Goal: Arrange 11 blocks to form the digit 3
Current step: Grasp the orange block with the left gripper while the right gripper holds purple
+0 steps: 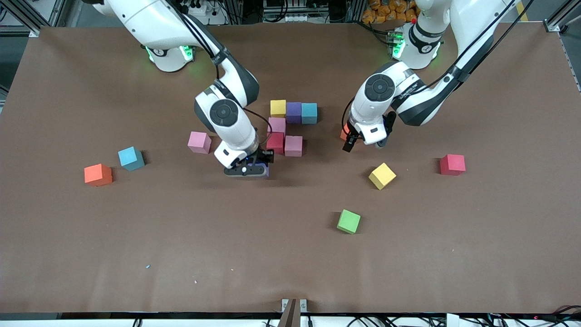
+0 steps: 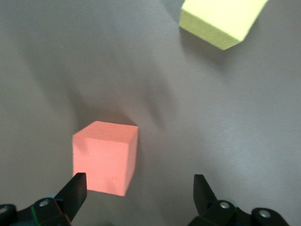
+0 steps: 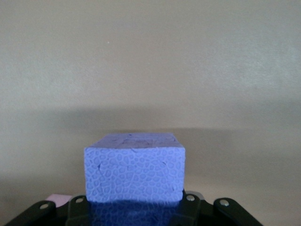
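Right gripper (image 1: 254, 170): pinched on a purple block (image 3: 134, 167), low over the tabletop (image 1: 290, 254), just beside the red block (image 1: 293, 146) of the figure.
Left gripper (image 2: 136, 195): fingers spread, hovering over a bare spot near an orange block (image 2: 106, 157); nothing held.
Partial figure (image 1: 290, 127): a row of yellow (image 1: 278, 108), purple (image 1: 293, 112) and blue (image 1: 309, 113); a pink block (image 1: 277, 125) and a red block (image 1: 275, 142) descend from the yellow end.
Loose blocks: pink (image 1: 199, 142), blue (image 1: 131, 158), orange (image 1: 98, 175), yellow (image 1: 381, 175), red (image 1: 452, 164), green (image 1: 348, 221).
Step judged: seating the held purple block against the figure.
Advice: square its faces to its neighbour, lower until flat, release only once touching; avoid nudging the placed blocks.
Risk: a skewed release leaves a gap.
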